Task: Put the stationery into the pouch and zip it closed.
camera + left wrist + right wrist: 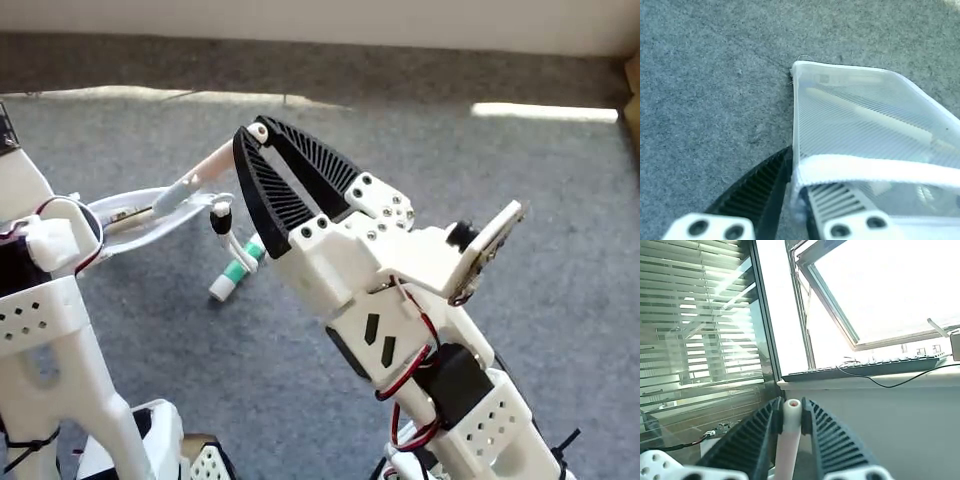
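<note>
The task is about in its middle, as I judge it. The left gripper [797, 172] has its fingers clenched on one edge of the pouch [880, 170] and holds it above the grey tabletop [450, 180], close to the left edge. In the left wrist view a long white item [870, 117] lies inside behind the mesh wall, so at least one piece of stationery seems to be packed already. The right gripper [252, 135] is raised over the middle of the tabletop, and its fingers are grasping a white pen [205, 168] by the upper end. The pen slopes down toward the left edge, and its lower end is at the open mouth of the pouch. Whether the tip is really inside the mouth or only in front of it, I cannot tell. One more piece lies on the tabletop just beside the pouch, between the two arms: a green-banded marker [232, 272]. What is left, in my judgement: to let the white pen slide in, to bring this piece in as well, and then to pull the zip. The mouth is open, so the zipping is not yet begun.
</note>
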You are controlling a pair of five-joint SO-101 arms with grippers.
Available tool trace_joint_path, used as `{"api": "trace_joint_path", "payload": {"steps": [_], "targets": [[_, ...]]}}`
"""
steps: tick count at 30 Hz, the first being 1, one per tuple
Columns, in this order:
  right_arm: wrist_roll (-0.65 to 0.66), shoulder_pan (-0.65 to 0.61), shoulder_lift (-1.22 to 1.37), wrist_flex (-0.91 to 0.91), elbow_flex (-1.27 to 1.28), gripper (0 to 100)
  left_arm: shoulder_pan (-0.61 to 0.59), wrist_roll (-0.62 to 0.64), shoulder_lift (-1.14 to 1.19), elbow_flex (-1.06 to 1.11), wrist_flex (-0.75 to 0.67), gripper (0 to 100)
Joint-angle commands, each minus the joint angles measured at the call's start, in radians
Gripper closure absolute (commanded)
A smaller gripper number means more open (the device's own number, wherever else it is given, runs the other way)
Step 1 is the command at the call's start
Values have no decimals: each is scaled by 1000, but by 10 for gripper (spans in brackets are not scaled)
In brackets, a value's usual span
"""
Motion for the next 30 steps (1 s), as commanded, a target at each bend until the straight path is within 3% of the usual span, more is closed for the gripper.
{"api": "trace_joint_path", "payload": {"steps": [1, 6, 11, 17, 24, 30], "targets": [[-8, -12, 44, -38, -73, 993, 22, 9, 7, 2, -14, 994], [-9, -12, 197, -51, -76, 993, 22, 9, 7, 2, -14, 994], [-5, -12, 289, -220, -68, 993, 22, 9, -1, 22, -20, 994], [-5, -12, 378, -259, -67, 993, 24, 9, -1, 22, -20, 994], [3, -131, 435, -245, -64, 993, 24, 9, -1, 22, -20, 994], [253, -232, 456, -70, -65, 993, 24, 9, -1, 22, -20, 994]]}}
